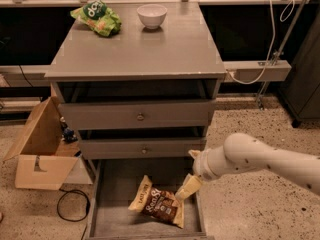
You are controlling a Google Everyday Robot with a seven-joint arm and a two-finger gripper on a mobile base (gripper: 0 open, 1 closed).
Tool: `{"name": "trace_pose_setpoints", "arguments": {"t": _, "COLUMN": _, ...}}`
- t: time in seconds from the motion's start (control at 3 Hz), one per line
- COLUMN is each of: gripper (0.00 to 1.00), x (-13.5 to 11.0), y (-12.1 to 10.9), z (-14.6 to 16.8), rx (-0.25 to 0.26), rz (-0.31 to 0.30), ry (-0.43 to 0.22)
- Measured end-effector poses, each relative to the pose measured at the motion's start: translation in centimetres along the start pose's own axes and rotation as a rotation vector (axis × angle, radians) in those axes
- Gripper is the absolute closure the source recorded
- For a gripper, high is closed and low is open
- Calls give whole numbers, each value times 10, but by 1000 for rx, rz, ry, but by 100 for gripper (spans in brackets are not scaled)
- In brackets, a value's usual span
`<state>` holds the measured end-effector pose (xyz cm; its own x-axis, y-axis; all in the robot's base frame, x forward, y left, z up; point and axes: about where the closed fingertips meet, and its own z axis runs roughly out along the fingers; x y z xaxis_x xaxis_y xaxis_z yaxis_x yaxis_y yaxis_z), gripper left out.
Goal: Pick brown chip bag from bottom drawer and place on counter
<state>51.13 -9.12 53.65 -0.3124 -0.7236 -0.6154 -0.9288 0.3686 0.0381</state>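
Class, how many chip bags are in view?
2: green chip bag, back left on the counter; brown chip bag in the bottom drawer, beside the end effector. Shut drawers may hide more.

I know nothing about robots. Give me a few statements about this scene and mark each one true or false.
1. The brown chip bag lies in the open bottom drawer. True.
2. The white bowl sits in that drawer. False: it stands on the counter.
3. The gripper is over the counter. False: it is down at the drawer, by the brown chip bag's right end.
4. A green chip bag lies on the counter. True.
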Motion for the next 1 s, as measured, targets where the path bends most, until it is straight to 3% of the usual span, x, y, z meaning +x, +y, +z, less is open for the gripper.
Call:
{"name": "trace_pose_setpoints", "arguments": {"t": 0.33, "gripper": 0, "x": 46, "y": -18, "z": 61, "rx": 1, "rz": 5, "ry": -34}}
{"name": "trace_pose_setpoints", "arguments": {"t": 0.67, "gripper": 0, "x": 88, "y": -20, "z": 129, "rx": -15, "rz": -3, "ry": -31}}
{"name": "trace_pose_setpoints", "arguments": {"t": 1.0, "gripper": 0, "x": 115, "y": -14, "z": 189, "rx": -32, "rz": -38, "ry": 4}}
